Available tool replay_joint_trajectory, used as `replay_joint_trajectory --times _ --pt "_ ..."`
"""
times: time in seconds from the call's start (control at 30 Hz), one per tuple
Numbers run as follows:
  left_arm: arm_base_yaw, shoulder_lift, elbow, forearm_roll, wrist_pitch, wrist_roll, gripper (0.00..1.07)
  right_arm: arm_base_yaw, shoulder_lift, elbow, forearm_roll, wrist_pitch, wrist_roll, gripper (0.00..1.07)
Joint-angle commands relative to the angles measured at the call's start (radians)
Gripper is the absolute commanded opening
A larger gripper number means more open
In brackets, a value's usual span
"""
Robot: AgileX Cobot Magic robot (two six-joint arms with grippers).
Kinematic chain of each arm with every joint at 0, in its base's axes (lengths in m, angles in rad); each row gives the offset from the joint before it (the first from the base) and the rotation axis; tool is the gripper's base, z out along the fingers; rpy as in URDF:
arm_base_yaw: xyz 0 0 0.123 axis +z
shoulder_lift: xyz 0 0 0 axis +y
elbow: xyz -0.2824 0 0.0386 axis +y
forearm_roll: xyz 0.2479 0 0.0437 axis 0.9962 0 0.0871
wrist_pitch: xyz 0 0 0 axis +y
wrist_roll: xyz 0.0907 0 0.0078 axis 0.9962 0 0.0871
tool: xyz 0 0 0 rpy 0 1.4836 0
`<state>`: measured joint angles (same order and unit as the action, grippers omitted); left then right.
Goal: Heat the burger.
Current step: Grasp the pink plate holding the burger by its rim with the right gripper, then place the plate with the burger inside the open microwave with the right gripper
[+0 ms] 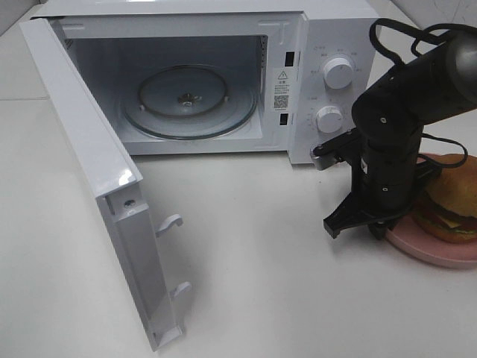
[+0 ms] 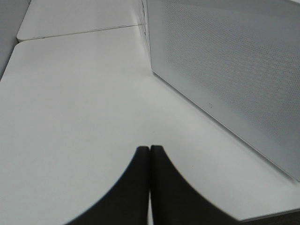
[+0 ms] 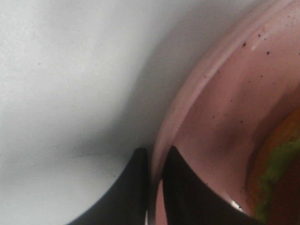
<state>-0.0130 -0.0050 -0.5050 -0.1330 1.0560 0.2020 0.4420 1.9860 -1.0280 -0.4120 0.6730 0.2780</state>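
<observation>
Clearly nearer to the burger point(image 1: 447, 209): right hand point(image 3: 157, 154), drawn narrow on the rim of the pink plate point(image 3: 225, 108), apparently pinching it. Sitting just beyond the fingertips, further in on that plate, untouched itself. On the opposite side of this hand, well apart across bare surface point(image 1: 261, 246): open microwave point(image 1: 335, 37) with glass turntable point(image 1: 186, 101) free. Probably a sideways carry of plate and all. Left hand point(image 2: 150, 149) pressed closed, holding nothing, beside the microwave door point(image 2: 225, 70).

A white table point(image 1: 246, 298) is spread beneath the microwave point(image 1: 320, 30) (its door swung wide). Left of the microwave, a seam point(image 1: 15, 98) is seen where two tabletops are joined; soft light is reflected.
</observation>
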Motion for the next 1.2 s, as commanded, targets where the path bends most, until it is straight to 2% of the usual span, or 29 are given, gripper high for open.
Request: replay_joint_trajectory --times 0.03,0.2,0.43,0.5,0.6,0.67,0.77,0.83,0.93,1.0,1.2 --pt "-0.005 -0.019 0.001 -0.008 -0.01 -0.002 0.0 -0.003 0.018 0.01 0.032 -0.015 0.017 0.0" --pt "-0.005 -0.019 0.001 -0.008 -0.01 -0.002 0.0 -0.003 0.017 0.01 0.03 -0.011 0.015 0.0" --pt "-0.005 -0.019 0.001 -0.008 -0.01 -0.002 0.0 0.021 0.014 0.011 0.03 0.092 -0.091 0.0" --pt "-0.005 -0.019 0.001 -0.008 -0.01 -0.002 0.0 0.068 -0.026 0.019 0.027 0.105 -0.11 0.0" --pt "-0.005 -0.019 0.001 -0.008 -0.01 -0.002 0.0 0.081 -0.043 0.019 0.027 0.105 -0.11 0.0" --pt "-0.005 -0.019 0.001 -0.008 -0.01 -0.002 0.0 0.134 -0.11 0.019 0.027 0.117 -0.128 0.0" --pt "-0.005 -0.019 0.001 -0.008 -0.01 -0.002 0.0 0.151 -0.127 0.019 0.027 0.126 -0.135 0.0" --pt "-0.005 -0.019 0.001 -0.008 -0.01 -0.002 0.0 0.223 -0.175 0.019 0.002 0.187 -0.179 0.0" --pt "-0.005 -0.019 0.001 -0.008 -0.01 -0.002 0.0 0.243 -0.186 0.019 -0.008 0.194 -0.179 0.0" --pt "-0.005 -0.019 0.001 -0.008 -0.01 -0.002 0.0 0.3 -0.221 0.019 -0.024 0.213 -0.194 0.0" --pt "-0.005 -0.019 0.001 -0.008 -0.01 -0.002 0.0 0.343 -0.253 0.027 -0.025 0.247 -0.262 0.0"
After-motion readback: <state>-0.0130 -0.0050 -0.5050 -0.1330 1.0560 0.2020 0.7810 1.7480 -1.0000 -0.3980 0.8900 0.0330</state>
